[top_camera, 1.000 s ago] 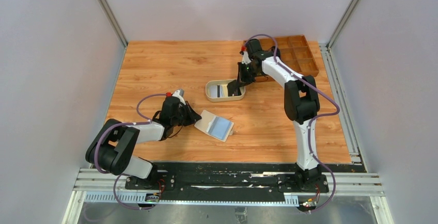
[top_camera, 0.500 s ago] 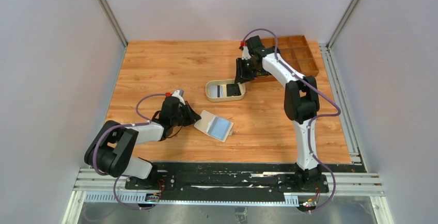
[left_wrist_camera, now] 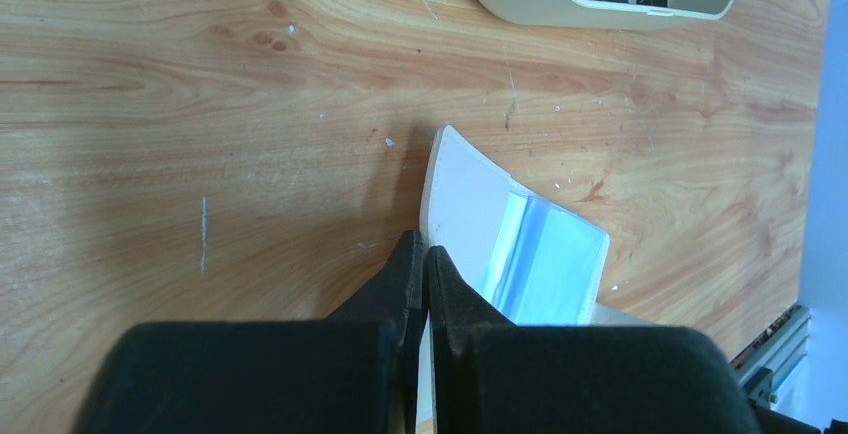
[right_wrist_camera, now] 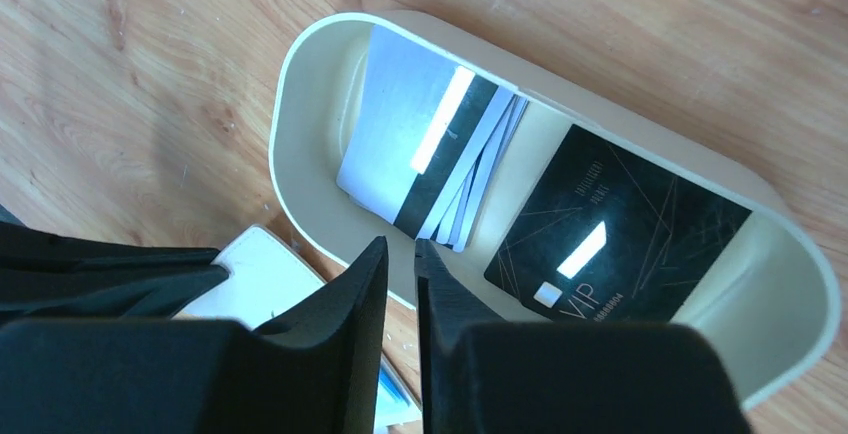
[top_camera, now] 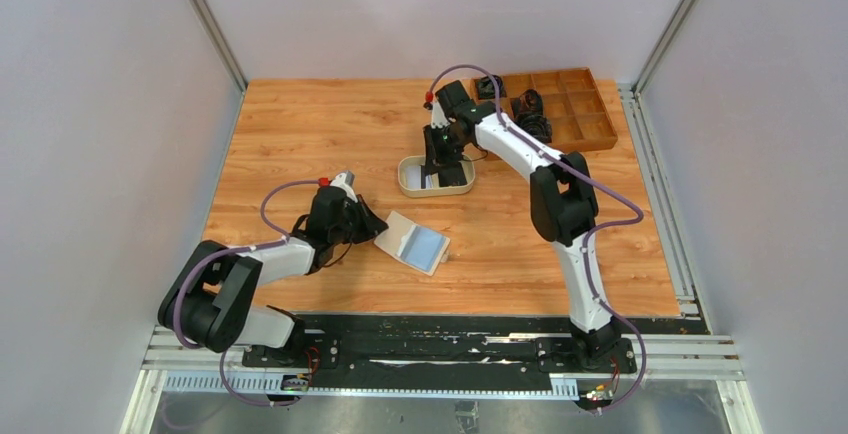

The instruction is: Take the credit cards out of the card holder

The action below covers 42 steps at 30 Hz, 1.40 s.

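Your right gripper [right_wrist_camera: 397, 247] has swung left over the tray [right_wrist_camera: 285, 154] since a second ago and hangs empty, barely parted. The credit cards [right_wrist_camera: 425, 149] lie in the tray. Your left gripper [left_wrist_camera: 421, 254] is clenched on the flap of the card holder [left_wrist_camera: 470, 204], open on the counter [left_wrist_camera: 200, 104].

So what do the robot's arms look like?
The left arm and the right arm are both made of white tubes joined by chunky black joints. A thin purple cable loops along each one, and there is a small red dot near each wrist. The left gripper and the right gripper are black, each with two pointy, wedge-shaped fingers.
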{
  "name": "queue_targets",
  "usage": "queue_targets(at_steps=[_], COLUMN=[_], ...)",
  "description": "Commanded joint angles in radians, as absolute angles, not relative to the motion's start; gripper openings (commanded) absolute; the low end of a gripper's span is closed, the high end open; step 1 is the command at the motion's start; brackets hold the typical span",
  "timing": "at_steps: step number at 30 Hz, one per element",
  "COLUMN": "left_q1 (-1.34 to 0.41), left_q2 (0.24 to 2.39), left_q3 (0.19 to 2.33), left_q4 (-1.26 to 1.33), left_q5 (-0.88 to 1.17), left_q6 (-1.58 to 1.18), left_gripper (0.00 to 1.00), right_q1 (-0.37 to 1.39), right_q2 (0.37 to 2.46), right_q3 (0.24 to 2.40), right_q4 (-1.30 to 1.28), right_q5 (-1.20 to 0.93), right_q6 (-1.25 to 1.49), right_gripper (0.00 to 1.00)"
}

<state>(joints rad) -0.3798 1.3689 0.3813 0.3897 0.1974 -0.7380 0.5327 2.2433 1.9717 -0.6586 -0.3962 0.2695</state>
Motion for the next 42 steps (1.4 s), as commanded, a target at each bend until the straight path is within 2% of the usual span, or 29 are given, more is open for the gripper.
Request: queue_targets(at_steps=[1,4,8,33,42], left_q1=[-0.374,-0.374,-0.374,-0.374,-0.374], left_q2=[1.345,1.344,1.339,1.359,1.353], left_q3=[0.376,0.376,0.376,0.39,0.388], left_q4=[0.369,0.367,0.36,0.351,0.348], left_q5=[0.179,0.179,0.177,0.175,0.173], left_q6=[-0.716,-0.717,-0.715,-0.71,-0.706], left_gripper=[0.0,0.0,0.0,0.0,0.0], right_q1=[0.529,0.53,0.527,0.486,0.487], right_q2=[2.286,2.306,2.327,2.388,2.384], right_q3=[1.99,1.992,1.993,2.017,2.038], right_q4=[-0.655,-0.647,-0.639,-0.63,-0.66], right_q5=[-0.384,-0.382,-0.375,-0.349,-0.282], right_q6=[0.308,0.314,0.317,0.309,0.296], right_gripper=[0.16,0.04,0.0,0.0,0.0])
